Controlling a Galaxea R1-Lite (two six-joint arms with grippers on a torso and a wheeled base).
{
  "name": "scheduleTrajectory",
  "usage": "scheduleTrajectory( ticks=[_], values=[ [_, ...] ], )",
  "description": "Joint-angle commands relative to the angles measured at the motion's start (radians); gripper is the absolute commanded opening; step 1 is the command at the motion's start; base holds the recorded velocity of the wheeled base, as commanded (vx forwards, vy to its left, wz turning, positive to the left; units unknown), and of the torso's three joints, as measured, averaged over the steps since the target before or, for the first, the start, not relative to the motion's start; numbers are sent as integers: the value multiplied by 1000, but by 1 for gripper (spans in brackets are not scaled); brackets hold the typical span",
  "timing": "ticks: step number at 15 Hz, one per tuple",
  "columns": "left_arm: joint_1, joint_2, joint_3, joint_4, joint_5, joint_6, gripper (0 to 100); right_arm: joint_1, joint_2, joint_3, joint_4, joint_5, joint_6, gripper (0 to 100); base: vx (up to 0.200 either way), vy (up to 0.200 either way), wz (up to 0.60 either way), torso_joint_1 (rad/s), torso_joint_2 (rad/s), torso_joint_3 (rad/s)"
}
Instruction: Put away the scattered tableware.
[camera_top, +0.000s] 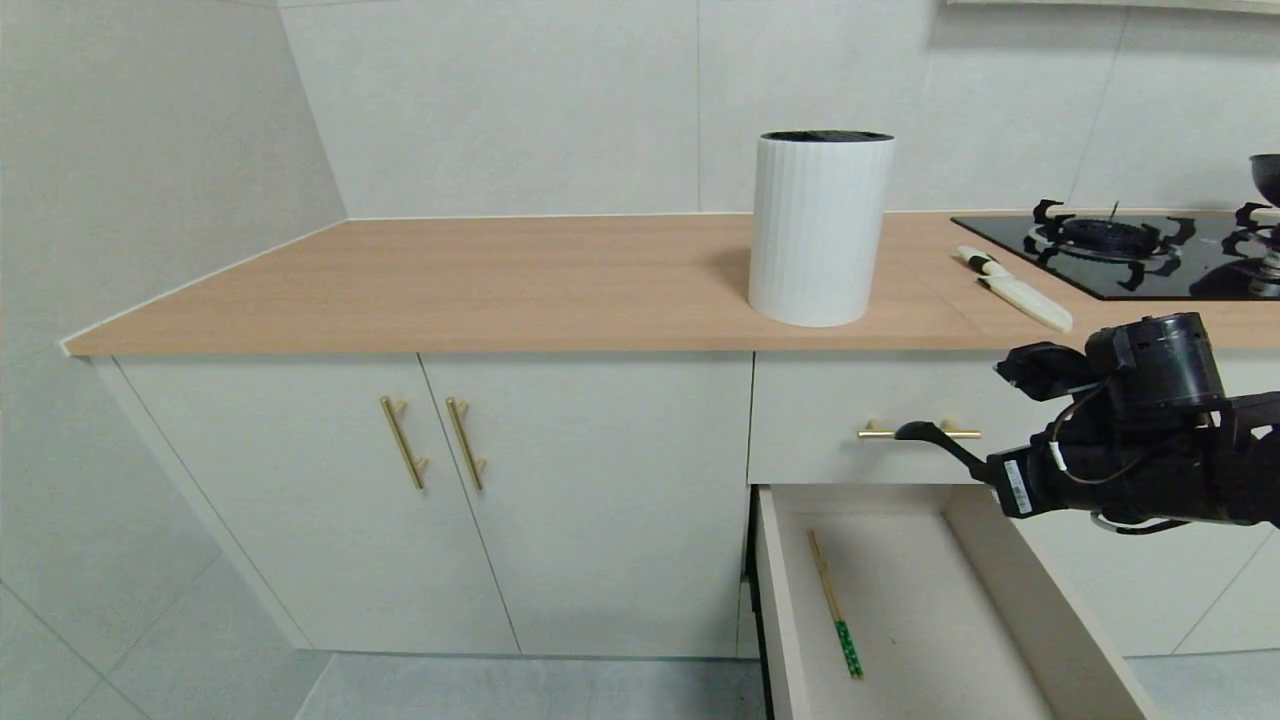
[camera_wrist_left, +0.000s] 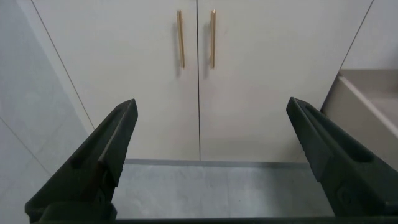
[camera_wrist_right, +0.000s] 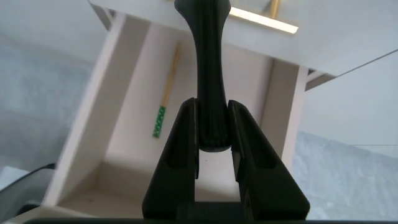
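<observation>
1. Right pincer (camera_wrist_right: 214, 134) is clenched on the slim black plastic utensil handle (camera_wrist_right: 208, 62), above the open pale drawer (camera_top: 775, 590).
2. A green-tipped wooden chopstick (camera_top: 832, 605) lies in the drawer, at 7 o'clock from the right pincer.
3. Advised: descend toward 7 o'clock, level the utensil alongside the chopstick, and let go low.
4. Left pincer (camera_wrist_left: 211, 109) is released and empty.

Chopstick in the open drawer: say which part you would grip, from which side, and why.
Grip the chopstick at its bare wooden middle, coming straight down from above, fingers closing across it. It lies flat on the floor of the drawer, and the walls likely block a sideways approach.
</observation>
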Motion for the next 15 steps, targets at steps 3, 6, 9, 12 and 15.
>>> scheduleTrajectory(
  ticks=[3, 6, 9, 12, 15],
  values=[
    [0, 1, 0, 0, 0, 0, 100, 0, 28, -1, -1, 0, 0, 0, 0, 0, 0, -160, 463, 300],
    [0, 1, 0, 0, 0, 0, 100, 0, 40, -4, -1, 0, 0, 0, 0, 0, 0, -134, 452, 313],
    [0, 1, 0, 0, 0, 0, 100, 0, 49, -1, -17, -3, 0, 0, 0, 0, 0, -63, 243, 176],
    [0, 1, 0, 0, 0, 0, 100, 0, 65, -1, -26, -3, 0, 0, 0, 0, 0, -7, 24, 14],
    [0, 1, 0, 0, 0, 0, 100, -1, 104, -11, -27, -3, 0, 0, 0, 0, 0, 0, 0, 0]
  ],
)
